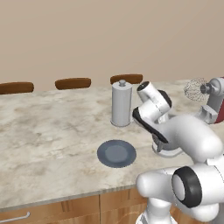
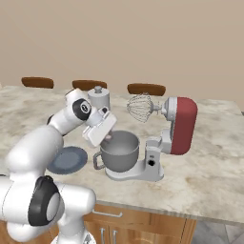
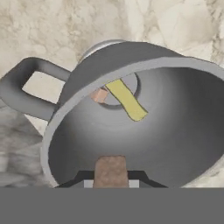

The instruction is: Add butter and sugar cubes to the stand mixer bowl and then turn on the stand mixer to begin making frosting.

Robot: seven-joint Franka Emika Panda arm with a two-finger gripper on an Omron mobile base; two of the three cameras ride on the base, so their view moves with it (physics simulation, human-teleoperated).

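Observation:
The stand mixer bowl (image 3: 175, 131) is right below the hand, handle to the left. On its bottom lie the yellowish butter (image 3: 127, 99) stick and one pale sugar cube (image 3: 99, 95) beside it. My gripper (image 3: 111, 180) hangs over the bowl's near rim, shut on a second tan sugar cube (image 3: 110, 168). In the right base view the gripper (image 2: 108, 138) dips at the left rim of the bowl (image 2: 121, 152), which sits on the base of the stand mixer (image 2: 178, 126). The mixer's red head is tilted back, with the whisk (image 2: 139, 107) lifted above the bowl.
A flat blue-grey plate (image 1: 116, 153) lies on the marble counter left of the bowl, near the front edge. A tall grey canister (image 1: 121, 104) stands behind it. Brown chair backs (image 1: 73, 82) line the counter's far side.

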